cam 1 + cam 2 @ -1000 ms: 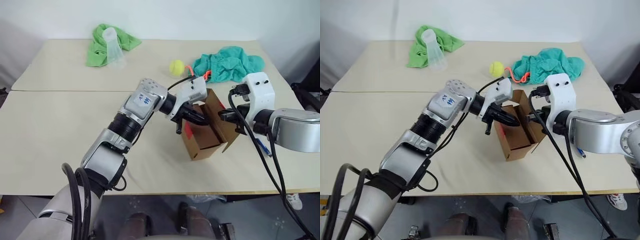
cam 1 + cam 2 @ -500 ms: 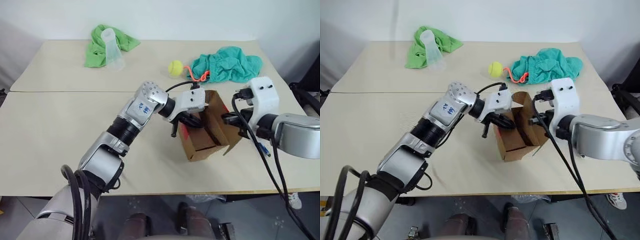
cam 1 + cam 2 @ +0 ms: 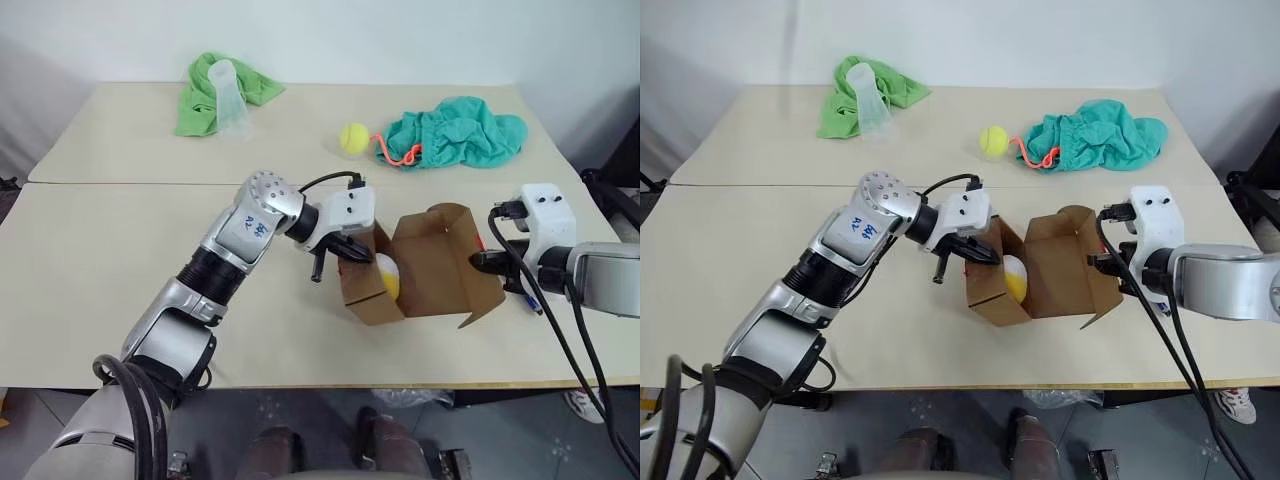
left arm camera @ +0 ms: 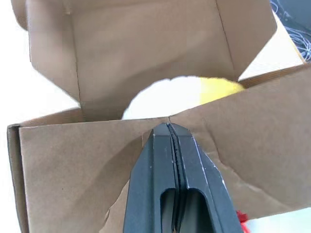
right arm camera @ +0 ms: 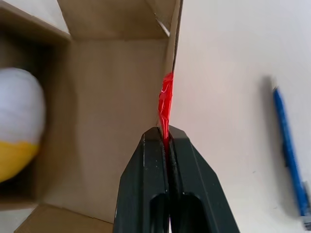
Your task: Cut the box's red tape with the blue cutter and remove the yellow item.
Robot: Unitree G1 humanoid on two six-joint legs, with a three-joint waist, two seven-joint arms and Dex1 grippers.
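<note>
Counter (image 3: 120,250) — pale, two panels butted together; what you have on it:

1. The box (image 3: 425,270) — brown corrugated cardboard, near the front edge, pulled open with its flaps spread to either side. You hold it from both ends.
2. The yellow item (image 3: 388,277) — round, white above and yellow below, sitting inside the open box against its left wall.
3. The red tape (image 5: 165,99) — a crumpled red strip along the edge of the right-hand flap; in the right wrist view it runs straight down into the pinch of your right fingers.
4. The blue cutter (image 5: 290,150) — lying flat on the counter just right of the box, apart from it, in nobody's grip.
5. Left gripper (image 4: 171,127) — fingers pressed together on the edge of the box's left wall, the toy just beyond it.
6. Right gripper (image 5: 164,130) — fingers clamped on the taped flap edge at the box's right side.
7. Tennis ball (image 3: 353,137) — yellow-green, further back on the counter, well apart from the box.
8. Teal cloth (image 3: 460,130) — bunched, just right of the ball, with an orange-pink cord (image 3: 396,154) at its near-left edge.
9. Green cloth (image 3: 205,90) — far left corner, a clear plastic cup (image 3: 230,95) lying on it.
</note>
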